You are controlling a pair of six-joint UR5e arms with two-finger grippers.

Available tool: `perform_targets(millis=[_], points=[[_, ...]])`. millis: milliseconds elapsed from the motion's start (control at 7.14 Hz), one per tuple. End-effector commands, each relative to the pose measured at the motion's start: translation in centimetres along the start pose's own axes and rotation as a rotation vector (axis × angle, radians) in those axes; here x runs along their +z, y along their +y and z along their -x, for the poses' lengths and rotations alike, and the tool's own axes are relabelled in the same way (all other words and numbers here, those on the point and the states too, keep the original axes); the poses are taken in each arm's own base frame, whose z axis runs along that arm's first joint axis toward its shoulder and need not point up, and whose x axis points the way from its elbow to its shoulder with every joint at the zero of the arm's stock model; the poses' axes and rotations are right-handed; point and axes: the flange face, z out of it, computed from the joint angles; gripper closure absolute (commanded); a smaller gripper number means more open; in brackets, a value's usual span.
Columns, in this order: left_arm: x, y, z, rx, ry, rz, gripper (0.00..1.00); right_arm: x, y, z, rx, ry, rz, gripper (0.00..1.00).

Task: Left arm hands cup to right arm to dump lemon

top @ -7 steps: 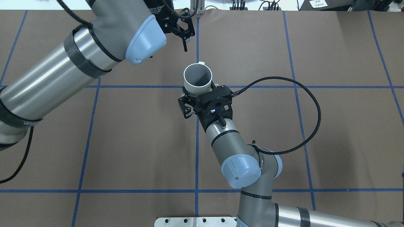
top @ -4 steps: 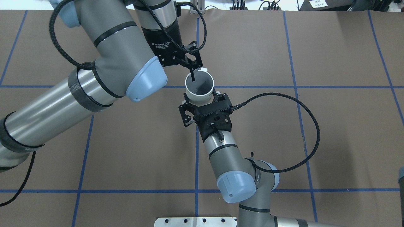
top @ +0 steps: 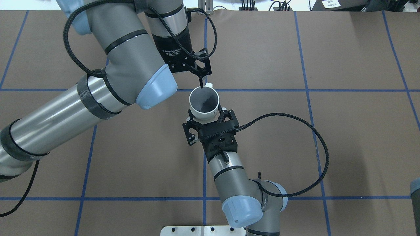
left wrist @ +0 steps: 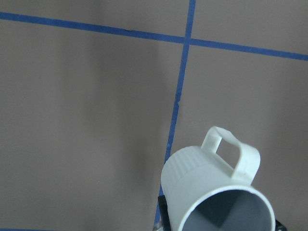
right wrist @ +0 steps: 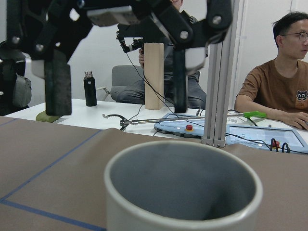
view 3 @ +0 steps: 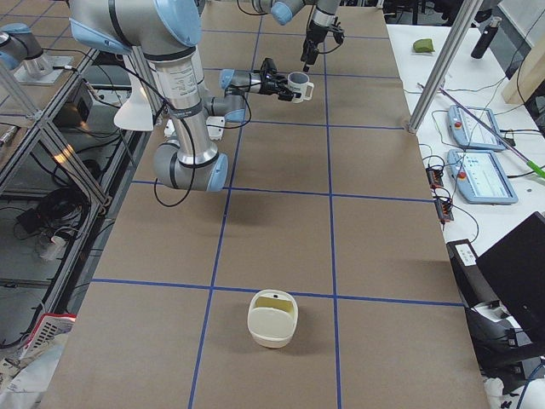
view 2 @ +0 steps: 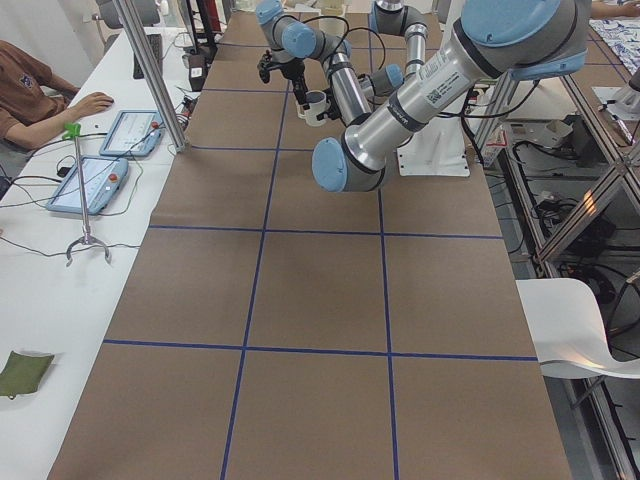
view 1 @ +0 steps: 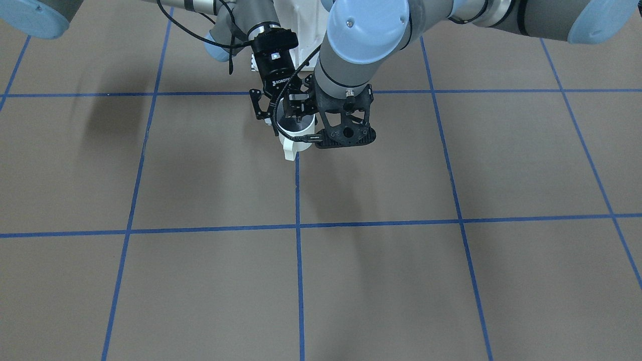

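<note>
The off-white cup (top: 204,104) hangs upright above the table, handle pointing away from the robot. My right gripper (top: 207,114) is shut on its body from the robot's side. Just over the handle and far rim, my left gripper (top: 201,82) points down; in the right wrist view its fingers (right wrist: 54,82) stand wide apart above the cup (right wrist: 183,192), touching nothing. The left wrist view looks down on the cup (left wrist: 202,187) and its handle. The front view shows the handle (view 1: 290,149) beside the left arm's holed bracket (view 1: 346,125). No lemon shows; the visible inside is bare grey.
A cream container (view 3: 272,319) with a yellowish inside stands on the brown table near the robot's right end. Across the table are a metal post (view 3: 434,77), tablets (view 3: 481,179) and seated people (right wrist: 284,86). Blue tape lines grid the tabletop.
The right gripper has drawn the cup back toward the robot. The left arm has swung in from the far side, and its gripper now hovers over the handle.
</note>
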Motion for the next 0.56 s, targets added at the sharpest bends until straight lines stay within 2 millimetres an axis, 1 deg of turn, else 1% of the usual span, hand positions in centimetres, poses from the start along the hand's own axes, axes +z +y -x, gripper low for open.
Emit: perform_targets(millis=[0, 140, 420], points=[[0.44, -0.22, -0.23, 0.004, 0.001, -0.003, 0.22, -0.24, -0.69, 0.48, -0.023, -0.013, -0.003, 0.62], [0.4, -0.17, -0.25, 0.005, 0.002, -0.004, 0.27, -0.22, -0.87, 0.53, -0.038, -0.016, -0.003, 0.62], [0.25, -0.01, -0.29, 0.006, 0.004, -0.005, 0.31, -0.22, -0.87, 0.53, -0.038, -0.017, -0.003, 0.61]])
